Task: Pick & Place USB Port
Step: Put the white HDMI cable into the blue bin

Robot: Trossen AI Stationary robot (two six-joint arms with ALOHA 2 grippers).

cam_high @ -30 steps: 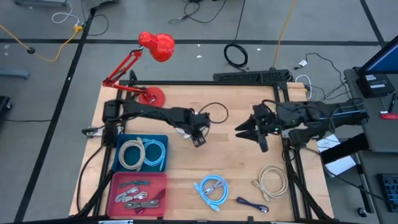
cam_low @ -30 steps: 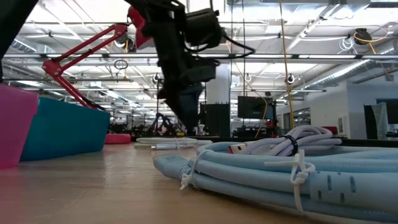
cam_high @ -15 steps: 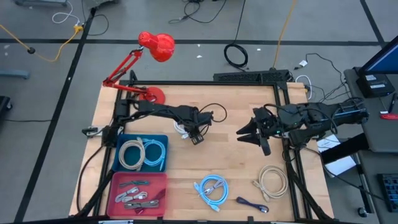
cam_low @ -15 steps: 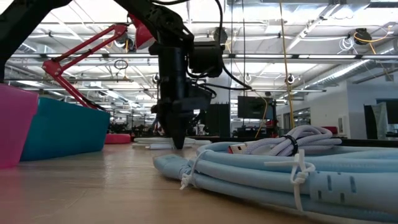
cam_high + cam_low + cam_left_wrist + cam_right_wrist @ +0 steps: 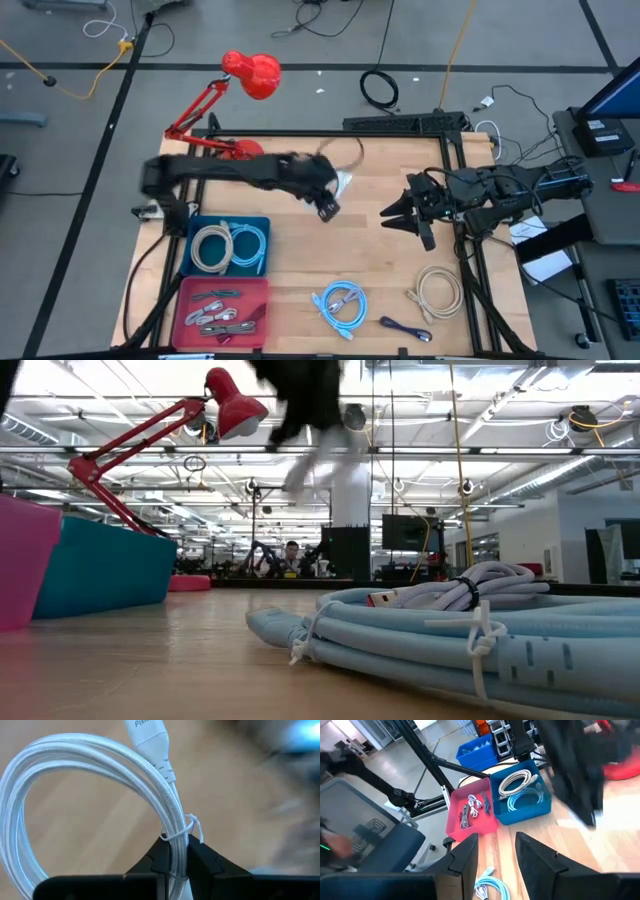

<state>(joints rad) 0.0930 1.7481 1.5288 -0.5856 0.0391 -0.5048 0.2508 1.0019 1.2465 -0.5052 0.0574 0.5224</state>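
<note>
My left gripper (image 5: 327,203) is shut on a coiled white USB cable (image 5: 75,775) with a white plug (image 5: 149,735) and a white tie around its strands. It holds the coil above the table's middle; the coil shows blurred in the high view (image 5: 342,182) and in the low view (image 5: 297,475). My right gripper (image 5: 392,215) is open and empty to the right of it, its fingers apart in the right wrist view (image 5: 496,852). My left gripper pinches the coil's bundled strands (image 5: 176,847) between its two fingertips, right beside the white tie (image 5: 187,827). The fingers lie across the strands. The coil is lifted clear of the table, and its loop and plug reach out beyond the fingertips.
A blue bin (image 5: 262,222) with coiled cables and a pink bin (image 5: 185,290) with short cables stand at the near left. A light-blue cable (image 5: 340,303), a beige cable (image 5: 435,290) and a small dark cable (image 5: 405,328) lie near the front edge. A red lamp (image 5: 250,75) stands at the far left.
My left gripper went down to the white cable on the table, then rose fast with it and moved a little toward the table's right and far edges. The cable is now lifted clear of the wood. The right gripper has kept still.
</note>
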